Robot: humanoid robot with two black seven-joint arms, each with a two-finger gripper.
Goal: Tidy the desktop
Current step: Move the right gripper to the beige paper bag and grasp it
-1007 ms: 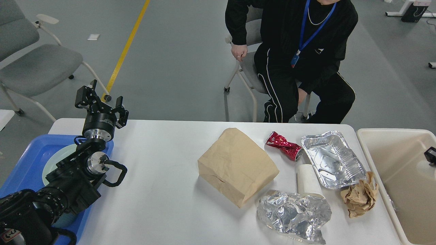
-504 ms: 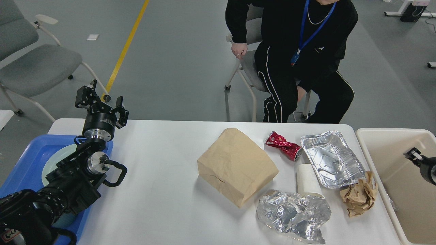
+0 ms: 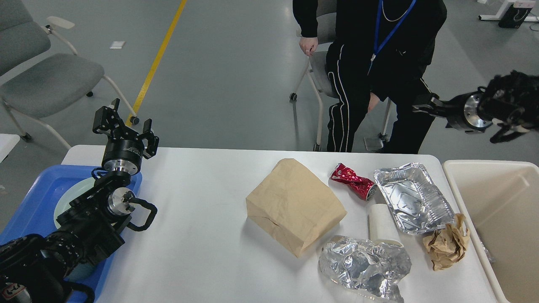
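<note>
The left gripper [image 3: 125, 124] points level with its fingers spread wide and nothing between them, above the far left corner of the desktop [image 3: 202, 235] beside the blue tray [image 3: 31, 198]. The right gripper [image 3: 423, 106] hangs high over the floor beyond the beige bin [image 3: 497, 202]; whether it is wide or closed I cannot tell. On the desktop's right half lie a brown paper bag [image 3: 294, 206], a crushed red can [image 3: 353, 186], a foil container [image 3: 410, 202], crumpled foil [image 3: 364, 267], a white cup [image 3: 382, 225] and crumpled brown paper [image 3: 447, 246]

The desktop [image 3: 202, 235] carries a paper bag [image 3: 294, 206], crushed can [image 3: 353, 187], foil tray [image 3: 412, 203] and crumpled foil [image 3: 364, 267].
</note>
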